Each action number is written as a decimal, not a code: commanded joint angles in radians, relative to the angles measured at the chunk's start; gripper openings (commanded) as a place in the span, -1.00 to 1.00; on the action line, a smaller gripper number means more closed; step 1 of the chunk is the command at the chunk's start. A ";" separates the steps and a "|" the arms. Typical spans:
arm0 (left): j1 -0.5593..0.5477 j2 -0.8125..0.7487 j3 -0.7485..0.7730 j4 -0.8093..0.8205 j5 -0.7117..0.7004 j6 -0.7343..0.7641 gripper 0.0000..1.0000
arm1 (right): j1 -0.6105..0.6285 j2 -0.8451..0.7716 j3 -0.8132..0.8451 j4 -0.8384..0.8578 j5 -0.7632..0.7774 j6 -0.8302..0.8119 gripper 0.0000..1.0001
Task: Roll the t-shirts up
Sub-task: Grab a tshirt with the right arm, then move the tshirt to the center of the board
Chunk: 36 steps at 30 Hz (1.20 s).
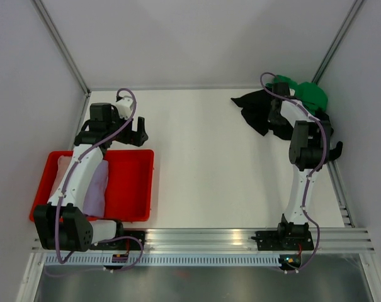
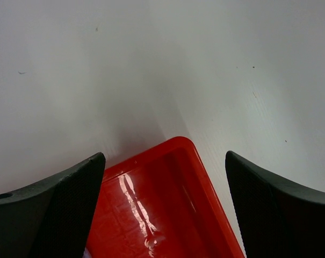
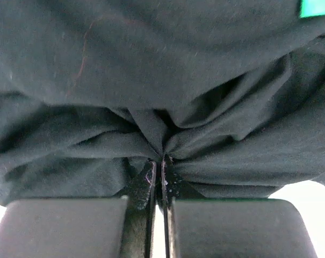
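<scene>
A black t-shirt lies crumpled at the far right of the table, with a green t-shirt bunched behind it in the corner. My right gripper is down on the black cloth. In the right wrist view its jaws are shut on a pinched fold of the black t-shirt, and a bit of green shows at the top edge. A pale pink t-shirt and a lavender one lie in the red tray. My left gripper hangs open over the tray's far edge, holding nothing.
White walls close in the table at the back and both sides. The red tray sits at the near left, and my left arm crosses over it. The arms' aluminium base rail runs along the near edge.
</scene>
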 commanded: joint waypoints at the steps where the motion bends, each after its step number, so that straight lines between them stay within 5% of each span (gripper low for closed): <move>1: -0.004 -0.028 0.050 -0.036 0.050 0.005 0.92 | 0.004 -0.113 -0.012 0.017 -0.031 -0.042 -0.99; 8: -0.004 -0.023 0.079 -0.039 -0.005 -0.024 0.84 | 0.027 -0.478 0.041 0.059 -0.143 -0.088 -1.00; 15: -0.004 -0.059 0.073 -0.041 -0.037 0.017 0.82 | 0.030 -0.830 0.146 0.319 -0.291 -0.065 -0.99; 21: -0.004 -0.062 0.093 -0.045 -0.031 0.025 0.82 | 0.032 -0.905 0.037 0.521 -0.658 0.146 -0.99; 28: -0.004 -0.053 0.105 -0.036 -0.030 0.019 0.85 | 0.130 -0.888 -0.233 0.303 -0.442 0.131 -0.99; 30: -0.004 -0.048 0.105 -0.033 -0.025 0.016 0.84 | 0.128 -0.845 -0.368 0.240 -0.355 0.114 -0.62; 31: -0.004 -0.043 0.102 -0.034 -0.022 0.016 0.84 | 0.116 -0.819 -0.406 0.232 -0.341 0.105 -0.32; 32: -0.004 -0.042 0.099 -0.033 -0.019 0.016 0.84 | 0.107 -0.753 -0.438 0.193 -0.324 0.094 0.21; 36: -0.004 -0.048 0.087 -0.033 -0.010 0.025 0.83 | 0.098 -0.633 -0.387 0.030 -0.258 0.047 0.41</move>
